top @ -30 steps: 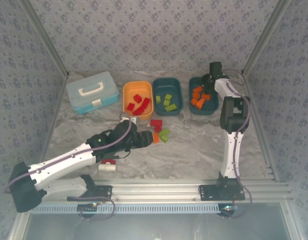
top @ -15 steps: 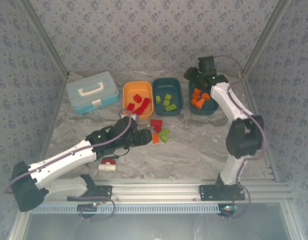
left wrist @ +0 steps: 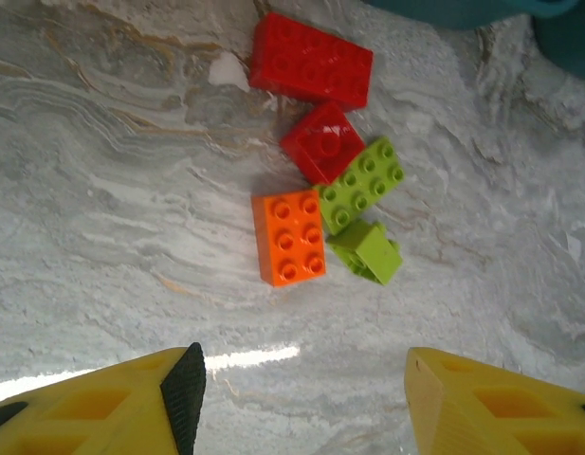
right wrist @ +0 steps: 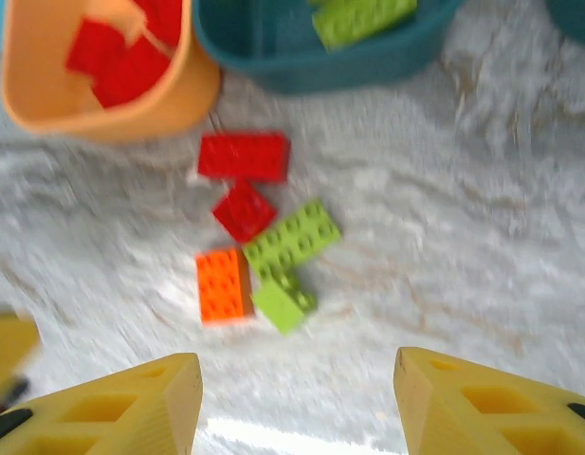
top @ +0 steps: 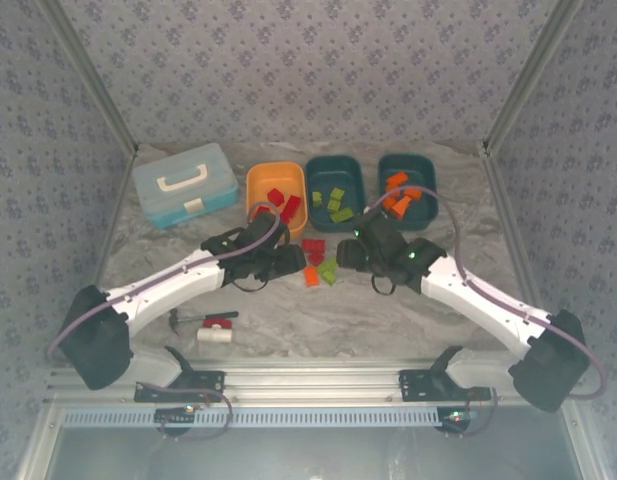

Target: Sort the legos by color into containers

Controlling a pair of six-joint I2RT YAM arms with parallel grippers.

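Note:
A few loose legos lie together mid-table: a long red brick (left wrist: 311,62), a small red one (left wrist: 322,142), an orange one (left wrist: 290,237) and two lime green ones (left wrist: 361,185) (left wrist: 368,251). My left gripper (top: 293,262) (left wrist: 303,379) hovers open and empty just left of them. On their right, my right gripper (top: 356,250) (right wrist: 297,379) is open and empty too. Behind stand the containers: an orange tub (top: 250,200) with red bricks, a teal tub (top: 336,160) with green ones, and a teal tub (top: 408,158) with orange ones.
A light blue case (top: 184,183) with a white handle sits at the back left. A red-handled tool with a white cylinder (top: 216,325) lies near the front left, under my left arm. Patterned walls close in the table on three sides.
My right arm has swung from above the right teal tub up and over toward the loose bricks. My left gripper has shifted a little farther back, staying beside the bricks.

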